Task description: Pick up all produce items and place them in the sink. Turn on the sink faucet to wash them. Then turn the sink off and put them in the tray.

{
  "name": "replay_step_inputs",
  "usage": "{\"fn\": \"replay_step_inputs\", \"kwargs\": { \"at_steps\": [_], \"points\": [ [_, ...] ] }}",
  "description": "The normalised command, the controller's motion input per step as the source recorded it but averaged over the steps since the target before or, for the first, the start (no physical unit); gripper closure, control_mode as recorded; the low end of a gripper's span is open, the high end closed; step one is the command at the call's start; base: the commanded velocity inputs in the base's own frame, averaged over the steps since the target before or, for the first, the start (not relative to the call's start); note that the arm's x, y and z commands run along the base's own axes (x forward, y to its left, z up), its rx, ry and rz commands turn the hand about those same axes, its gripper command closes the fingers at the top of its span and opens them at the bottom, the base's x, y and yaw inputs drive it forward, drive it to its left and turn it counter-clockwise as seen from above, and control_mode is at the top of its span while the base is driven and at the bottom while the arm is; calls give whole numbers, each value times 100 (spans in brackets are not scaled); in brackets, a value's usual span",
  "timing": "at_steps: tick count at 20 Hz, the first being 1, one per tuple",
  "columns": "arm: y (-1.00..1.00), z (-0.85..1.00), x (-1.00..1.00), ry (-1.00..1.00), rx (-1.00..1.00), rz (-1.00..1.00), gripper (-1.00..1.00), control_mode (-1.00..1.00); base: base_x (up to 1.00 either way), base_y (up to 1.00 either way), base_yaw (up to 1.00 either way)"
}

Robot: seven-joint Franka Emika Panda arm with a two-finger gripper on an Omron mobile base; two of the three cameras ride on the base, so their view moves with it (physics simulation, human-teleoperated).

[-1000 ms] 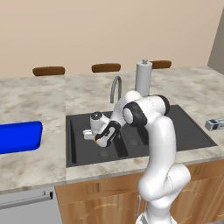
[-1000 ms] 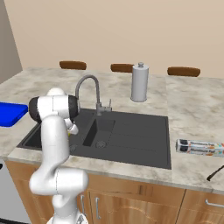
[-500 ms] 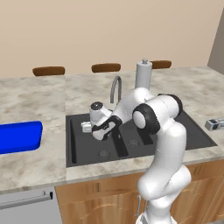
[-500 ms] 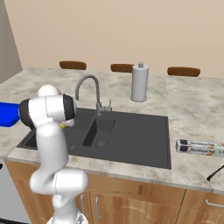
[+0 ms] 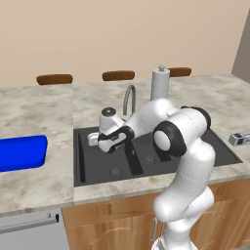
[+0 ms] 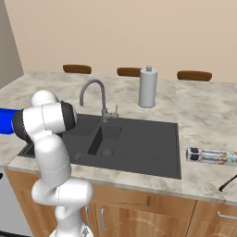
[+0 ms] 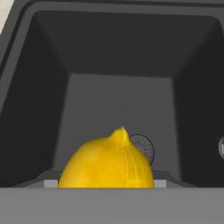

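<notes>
Pincer: one, seen in the left base view [image 5: 93, 140] at the end of the white arm, over the left basin of the sink.
Pincer state: clamped on the lemon; the fingertips themselves are hidden behind the fruit in the hand view, so the width of the gap cannot be read.
Lemon: one [image 7: 107, 165], bright yellow, pointed tip up in the hand view, held above the basin floor and not resting on it.
Sink: one [image 5: 80, 161], black, with two basins counted; set into the tabletop.
Drains: the left base view shows one in each basin; the hand view shows one round drain [image 7: 146, 148] just behind the lemon.
Basin under pincer: dark walls and a flat floor [image 7: 100, 100] seen in the hand view; whether it is wet cannot be told.
Sink faucet: one [image 6: 92, 95], grey gooseneck, standing at the back rim of the sink, spout arching over the basins; near the pincer but apart from it.
Tray: one [image 5: 19, 152], bright blue, on the tabletop [image 5: 49, 105] left of the sink, well apart from the pincer.
Paper-towel roll: one [image 6: 147, 88], white, upright behind the sink.
Foil box: one [image 6: 212, 156], lying on the tabletop right of the sink.
Chair backs: three [image 6: 77, 68], brown, beyond the far edge of the tabletop.
</notes>
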Motion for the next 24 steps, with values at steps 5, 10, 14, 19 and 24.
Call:
{"fn": "replay_step_inputs", "kwargs": {
  "at_steps": [5, 10, 14, 19, 24],
  "points": [
    [1, 5, -10, -3, 3, 3, 100, -100, 0, 0, 0],
    [13, 33, -13, -7, 0, 12, 100, -100, 0, 0, 0],
    [17, 42, -17, -8, 0, 13, 100, -100, 0, 0, 0],
    [32, 41, -19, -9, 0, 17, 100, -100, 0, 0, 0],
    [52, 27, -19, -5, 0, 21, 100, -100, 0, 0, 0]
  ]
}}
